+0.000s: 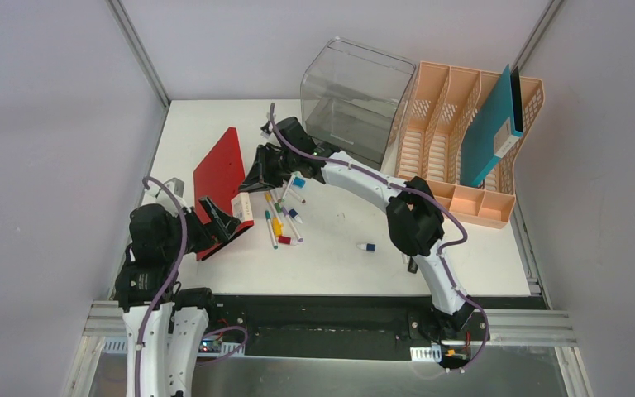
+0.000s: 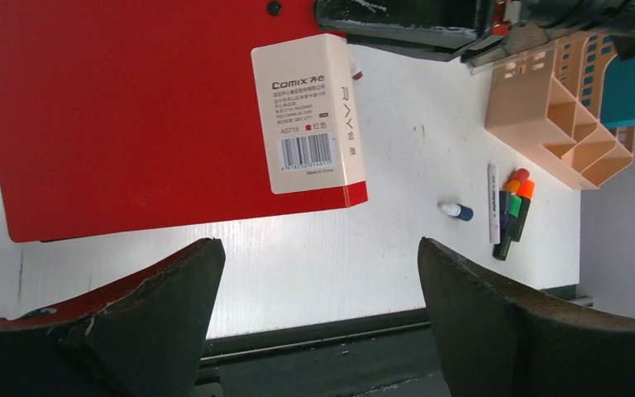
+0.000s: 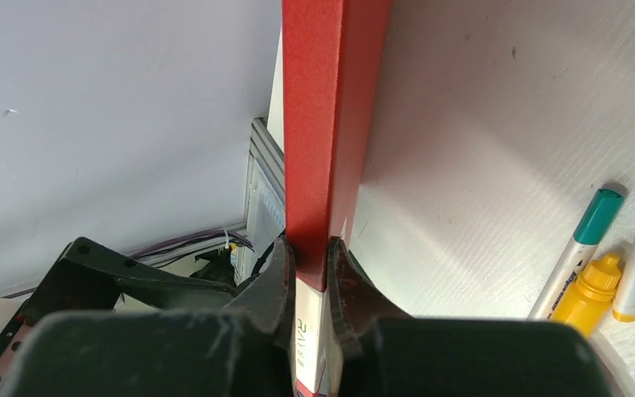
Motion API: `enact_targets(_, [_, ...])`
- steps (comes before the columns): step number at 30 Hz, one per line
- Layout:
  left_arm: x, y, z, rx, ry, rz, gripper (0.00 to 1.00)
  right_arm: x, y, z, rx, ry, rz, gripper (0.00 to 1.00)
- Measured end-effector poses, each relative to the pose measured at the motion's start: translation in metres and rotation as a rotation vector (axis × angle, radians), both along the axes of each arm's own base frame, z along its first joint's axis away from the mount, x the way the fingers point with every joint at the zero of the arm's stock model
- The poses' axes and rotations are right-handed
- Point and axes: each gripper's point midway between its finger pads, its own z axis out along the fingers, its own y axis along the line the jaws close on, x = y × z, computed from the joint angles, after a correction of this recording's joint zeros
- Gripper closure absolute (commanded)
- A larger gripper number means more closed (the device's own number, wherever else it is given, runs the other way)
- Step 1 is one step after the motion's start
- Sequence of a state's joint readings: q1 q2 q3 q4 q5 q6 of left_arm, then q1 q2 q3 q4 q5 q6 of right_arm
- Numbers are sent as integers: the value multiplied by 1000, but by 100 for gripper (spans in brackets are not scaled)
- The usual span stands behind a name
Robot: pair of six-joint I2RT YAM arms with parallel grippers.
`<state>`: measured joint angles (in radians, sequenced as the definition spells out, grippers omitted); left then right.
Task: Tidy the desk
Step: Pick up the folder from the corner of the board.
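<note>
Bare white desk (image 1: 479, 256) at front right gives room; scattered markers (image 1: 277, 225), a red folder (image 1: 223, 178) and the right arm (image 1: 364, 184) crowd the left and centre

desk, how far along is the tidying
Early on. Done: only the teal folder stands in the peach file rack. In hand: the right gripper is shut on the edge of the red folder, with the left gripper open beside it. Left: the markers and a small blue cap lie loose on the desk, and the clear bin looks empty.
</note>
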<state>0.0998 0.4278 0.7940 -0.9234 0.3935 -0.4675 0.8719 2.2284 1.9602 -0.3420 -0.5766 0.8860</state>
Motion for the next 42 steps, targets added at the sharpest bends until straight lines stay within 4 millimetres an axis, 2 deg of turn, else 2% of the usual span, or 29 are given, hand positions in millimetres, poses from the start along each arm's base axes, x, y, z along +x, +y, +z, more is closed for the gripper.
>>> enact_targets(10, [8,-1,-13,48,62,-63,6,3,3,3,-1,-17,10,100])
enact_targets(14, [8,-16,-19,93,101,-158,6,4,4,1,-2,-19,12,100])
enact_targets(17, [6,-32,-20,165,117,-246,6,4,4,1,-2,-22,14,100])
enact_targets(21, [12,-43,-20,302,122,-281,5,4,4,1,-3,-25,16,100])
enact_targets(30, [28,-30,-36,572,162,-150,6,4,6,0,0,-19,25,100])
enact_targets(37, [45,-18,-46,747,165,-31,13,3,6,-1,-1,-16,28,100])
enact_targets(39, [50,-17,-49,778,171,-5,19,3,6,-1,-1,-16,28,100])
enact_targets(41, [54,-17,-52,797,170,19,32,3,6,-1,-1,-16,28,100])
enact_targets(42, [56,-16,-52,801,169,32,33,3,6,-1,-1,-16,28,100])
